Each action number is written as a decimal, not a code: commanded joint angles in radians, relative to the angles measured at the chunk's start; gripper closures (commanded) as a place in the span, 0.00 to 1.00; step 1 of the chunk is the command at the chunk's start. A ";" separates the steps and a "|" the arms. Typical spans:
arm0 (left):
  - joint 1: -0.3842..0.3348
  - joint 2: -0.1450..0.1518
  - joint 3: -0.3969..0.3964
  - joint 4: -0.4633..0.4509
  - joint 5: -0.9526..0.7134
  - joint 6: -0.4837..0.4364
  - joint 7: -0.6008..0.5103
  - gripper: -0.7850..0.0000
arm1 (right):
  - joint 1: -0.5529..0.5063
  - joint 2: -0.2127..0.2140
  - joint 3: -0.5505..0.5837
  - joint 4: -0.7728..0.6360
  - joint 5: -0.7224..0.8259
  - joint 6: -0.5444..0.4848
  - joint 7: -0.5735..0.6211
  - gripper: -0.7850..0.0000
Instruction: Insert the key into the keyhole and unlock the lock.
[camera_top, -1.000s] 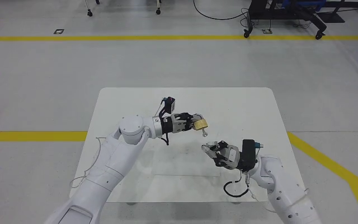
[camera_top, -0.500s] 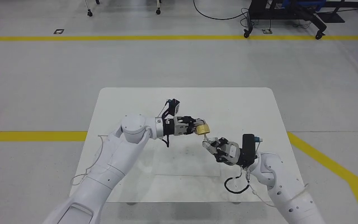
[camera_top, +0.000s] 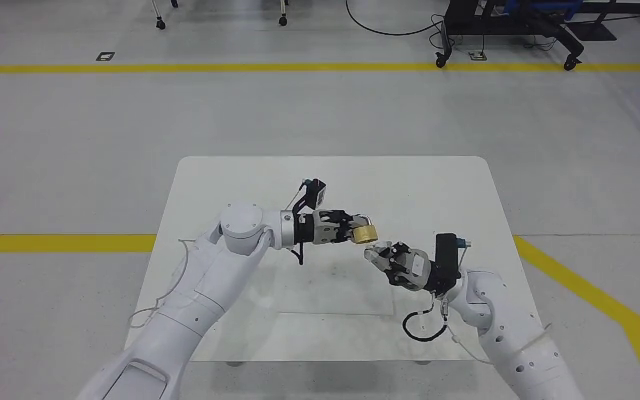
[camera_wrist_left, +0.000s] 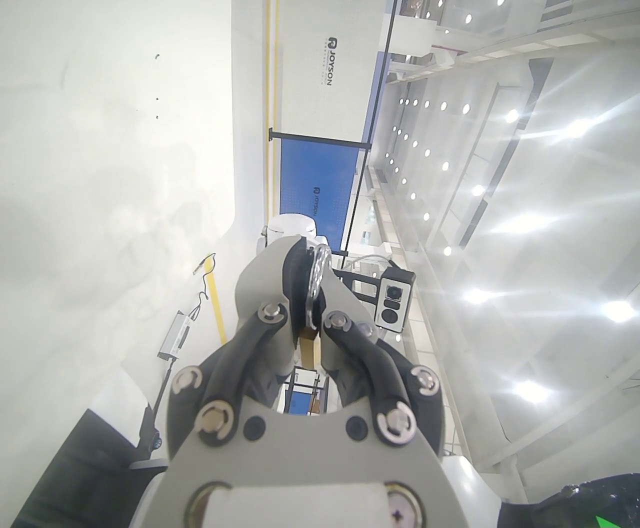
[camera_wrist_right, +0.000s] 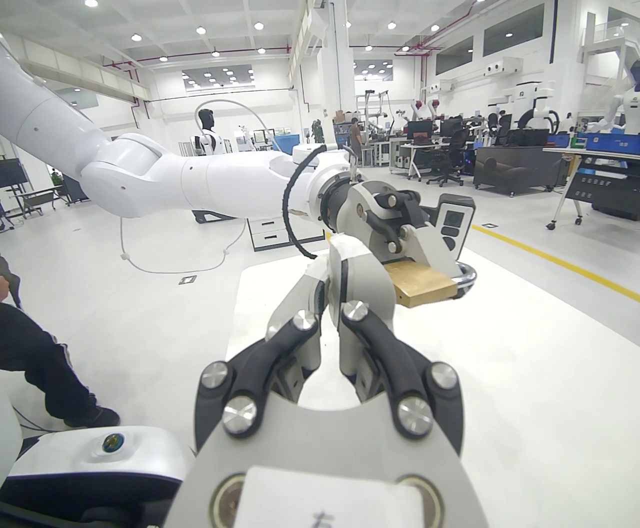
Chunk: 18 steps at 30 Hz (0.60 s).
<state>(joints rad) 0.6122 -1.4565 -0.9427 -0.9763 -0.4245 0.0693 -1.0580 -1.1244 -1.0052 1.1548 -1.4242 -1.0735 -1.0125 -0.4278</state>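
**Brass padlock held over the worktop, right fingers close beside it**

The white rectangular worktop (camera_top: 440, 190) carries both arms above its middle.

The left gripper (camera_wrist_left: 312, 272) hangs over the centre of the worktop. Its fingers are clenched on the brass padlock with a silver steel shackle (camera_wrist_right: 424, 290). In the left wrist view the shackle sits between the fingertips, and the brass body lies further out, away from the palm. The padlock is clear of the worktop surface and lies roughly level in the grip.

The right gripper (camera_wrist_right: 336, 255) is a little nearer the robot and to the right of the padlock, with its tips pointing toward the brass body. Its fingers are pressed together with almost no gap. Anything pinched between them is hidden by the fingers themselves.

From above, the right fingertips are just beside the padlock. In the right wrist view they overlap its near end. Whether they touch it cannot be told.
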 joint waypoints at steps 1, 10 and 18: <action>-0.002 0.000 0.001 0.004 0.001 0.000 0.003 1.00 | 0.002 -0.001 -0.001 0.002 0.004 0.000 0.001 1.00; -0.005 0.006 -0.030 0.022 0.006 -0.015 0.067 1.00 | -0.078 0.028 0.032 -0.102 -0.073 0.000 -0.097 1.00; -0.003 0.008 -0.037 0.017 0.021 -0.024 0.098 1.00 | -0.125 0.046 0.082 -0.129 -0.132 0.006 -0.106 0.00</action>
<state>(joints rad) 0.6097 -1.4485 -0.9796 -0.9594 -0.4038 0.0449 -0.9602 -1.2501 -0.9592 1.2375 -1.5531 -1.2061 -1.0063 -0.5332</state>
